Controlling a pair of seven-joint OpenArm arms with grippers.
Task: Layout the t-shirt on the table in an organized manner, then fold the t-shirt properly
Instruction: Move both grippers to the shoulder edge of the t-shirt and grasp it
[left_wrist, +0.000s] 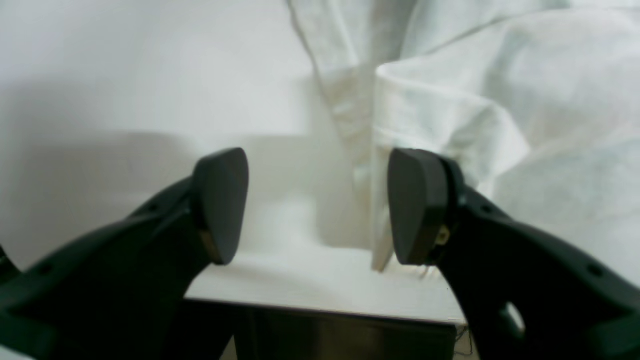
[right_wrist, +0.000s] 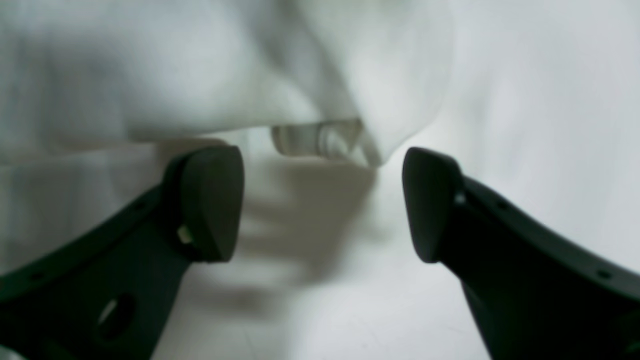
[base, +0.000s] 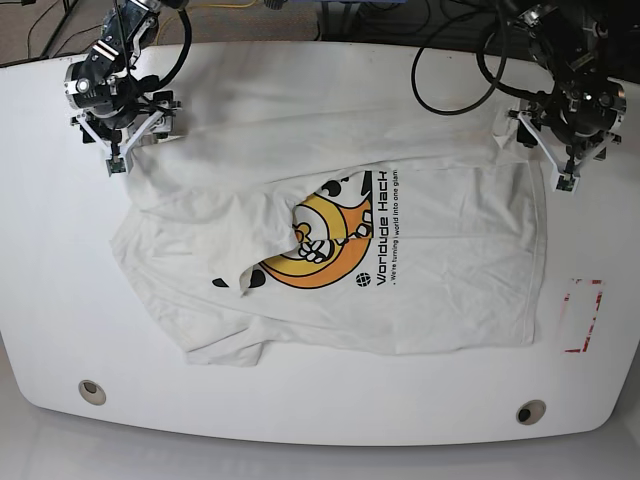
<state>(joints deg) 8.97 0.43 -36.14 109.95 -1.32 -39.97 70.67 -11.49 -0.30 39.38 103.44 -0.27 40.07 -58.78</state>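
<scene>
A white short-sleeved cloth t-shirt (base: 400, 270) with a round orange-yellow cartoon graphic and black lettering is spread rumpled on a glossy white table (base: 300, 420); one flap is folded over the graphic, and its far corners are seen just ahead of both open jaw pairs.

Printed in black along the orange-yellow graphic of the t-shirt (base: 340, 250), near the table's (base: 300, 420) middle: "Worldude Hack", with a smaller line beside it, partly legible, roughly "We're turning world into one giant".
</scene>
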